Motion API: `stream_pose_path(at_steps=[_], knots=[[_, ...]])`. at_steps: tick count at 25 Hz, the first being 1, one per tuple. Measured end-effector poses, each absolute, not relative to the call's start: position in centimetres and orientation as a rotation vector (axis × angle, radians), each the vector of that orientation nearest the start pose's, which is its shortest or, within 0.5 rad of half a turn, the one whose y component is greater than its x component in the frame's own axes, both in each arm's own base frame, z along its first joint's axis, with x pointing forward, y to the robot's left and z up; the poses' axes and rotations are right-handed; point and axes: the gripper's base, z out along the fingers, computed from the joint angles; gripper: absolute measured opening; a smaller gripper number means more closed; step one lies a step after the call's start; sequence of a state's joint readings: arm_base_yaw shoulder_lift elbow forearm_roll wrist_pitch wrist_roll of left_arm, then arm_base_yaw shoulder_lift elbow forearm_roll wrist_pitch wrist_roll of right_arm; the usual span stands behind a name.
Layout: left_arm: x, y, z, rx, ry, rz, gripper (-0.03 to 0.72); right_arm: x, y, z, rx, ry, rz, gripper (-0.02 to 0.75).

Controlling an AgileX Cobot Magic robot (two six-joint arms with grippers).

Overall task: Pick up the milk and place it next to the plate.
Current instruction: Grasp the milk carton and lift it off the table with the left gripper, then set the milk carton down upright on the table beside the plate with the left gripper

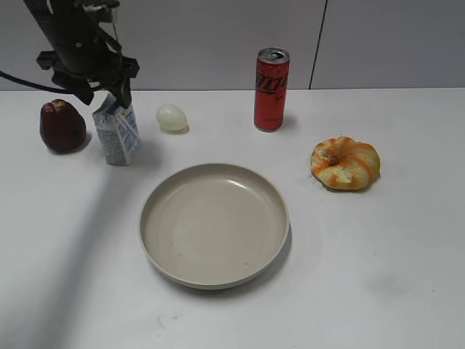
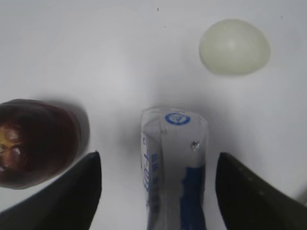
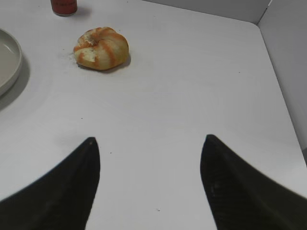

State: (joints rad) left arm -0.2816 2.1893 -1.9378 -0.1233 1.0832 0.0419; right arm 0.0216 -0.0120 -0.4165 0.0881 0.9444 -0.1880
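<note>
The milk (image 1: 116, 134), a small white and blue carton, stands on the table at the back left, left of and behind the plate (image 1: 214, 224), a wide beige dish in the middle. My left gripper (image 1: 109, 91) hangs right over the carton's top. In the left wrist view the milk (image 2: 173, 167) sits between the open fingers (image 2: 158, 165), with a gap on each side. My right gripper (image 3: 149, 148) is open and empty over bare table; it is out of the exterior view.
A dark red fruit (image 1: 62, 126) sits just left of the milk, a pale egg (image 1: 171, 117) to its right. A tall red can (image 1: 271, 89) stands at the back. A glazed bun (image 1: 345, 163) lies right of the plate.
</note>
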Motion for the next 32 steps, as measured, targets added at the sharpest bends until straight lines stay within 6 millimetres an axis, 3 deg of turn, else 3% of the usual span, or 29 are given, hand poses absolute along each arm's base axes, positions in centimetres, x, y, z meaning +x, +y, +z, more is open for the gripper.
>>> stream_pose_path(at_steps=[9,12,15,20,24,27,29,32], knots=[[46.0,-14.6,18.0,0.364,2.924,-0.241,0.547,0.7,0.7,26.3,-0.203,1.986,-0.003,0.500],[46.1,-14.7,17.6,0.363,2.929,-0.243,0.452,0.7,0.7,26.3,-0.203,1.986,-0.003,0.500],[46.1,-14.8,17.7,0.356,2.926,-0.258,0.268,0.7,0.7,26.3,-0.203,1.986,-0.001,0.500],[45.9,-14.9,18.3,0.378,2.923,-0.267,0.272,0.7,0.7,26.3,-0.203,1.986,-0.001,0.500],[44.9,-15.9,21.4,0.617,2.812,-0.270,0.272,0.7,0.7,26.3,-0.203,1.986,-0.001,0.500],[43.5,-18.0,24.7,0.920,2.630,-0.341,0.272,0.7,0.7,26.3,-0.203,1.986,-0.001,0.500],[42.3,-20.0,25.6,1.200,2.475,-0.380,0.272,0.7,0.7,26.3,-0.203,1.986,-0.001,0.500],[40.5,-22.9,25.4,1.579,2.272,-0.378,0.271,0.7,0.7,26.3,-0.203,1.986,-0.001,0.500]])
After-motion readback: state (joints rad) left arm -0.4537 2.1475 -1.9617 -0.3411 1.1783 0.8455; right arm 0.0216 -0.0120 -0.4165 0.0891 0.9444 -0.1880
